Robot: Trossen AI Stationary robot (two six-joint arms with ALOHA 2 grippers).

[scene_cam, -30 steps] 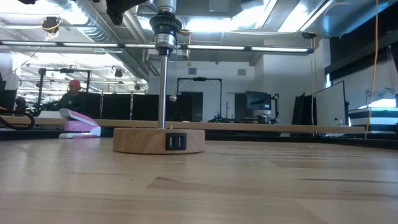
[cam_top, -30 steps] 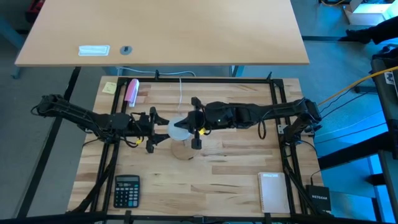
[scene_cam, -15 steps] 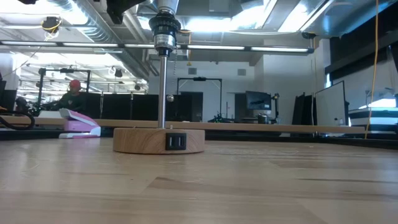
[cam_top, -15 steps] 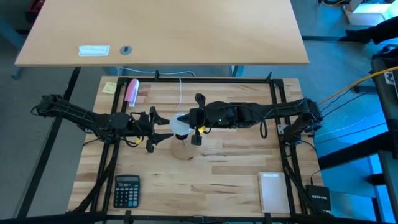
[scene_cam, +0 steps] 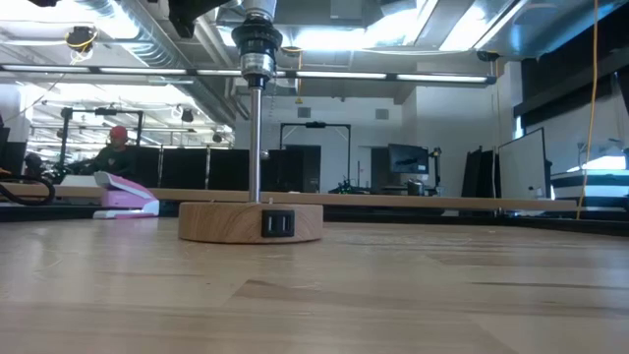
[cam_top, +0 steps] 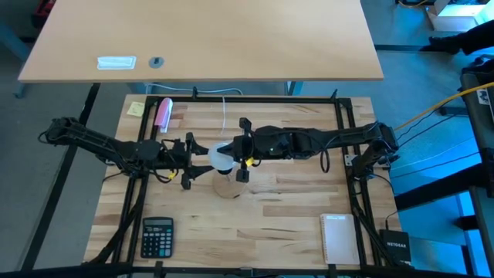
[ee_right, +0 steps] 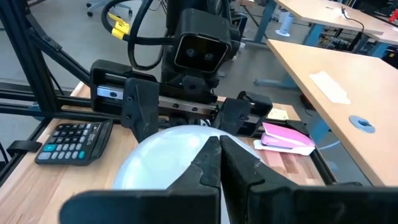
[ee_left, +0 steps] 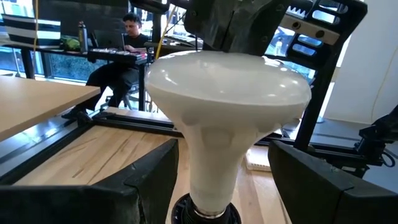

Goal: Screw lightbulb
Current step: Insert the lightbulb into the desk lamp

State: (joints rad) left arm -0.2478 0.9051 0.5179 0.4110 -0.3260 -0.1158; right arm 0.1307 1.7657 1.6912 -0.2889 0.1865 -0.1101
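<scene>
While your left gripper (cam_top: 202, 163) straddles the lightbulb (cam_top: 222, 159) from the left side of the surface (cam_top: 278, 208), note that its fingers (ee_left: 81, 193) stand spread on either side of the narrow neck, with a gap visible on each side in the left wrist view; it is released, grasping nothing. The lightbulb stands upright with its screw base in the black socket (ee_left: 205, 210) atop the thin pole (scene_cam: 256, 147) of the wooden lamp base (scene_cam: 252, 222), near the middle of the surface. If you close the left fingers off-centre, one would meet the neck first and push the bulb sideways, tilting it in the thread or rocking the pole.

Moving right, your right gripper (cam_top: 241, 160) is clenched, its two fingertips (ee_right: 214, 155) pressed together and empty, lying over the top of the globe. Whether they touch the glass you cannot tell from these views. Pressing down there while the bulb is turned could jam or cross the thread; dragging across the smooth dome would likely slip rather than turn it.

How deeply the base is threaded is hidden, so a half-seated bulb could topple once both grippers pull away. The calculator (cam_top: 157, 235) and notebook (cam_top: 340, 239) lie well apart, out of harm's way.
</scene>
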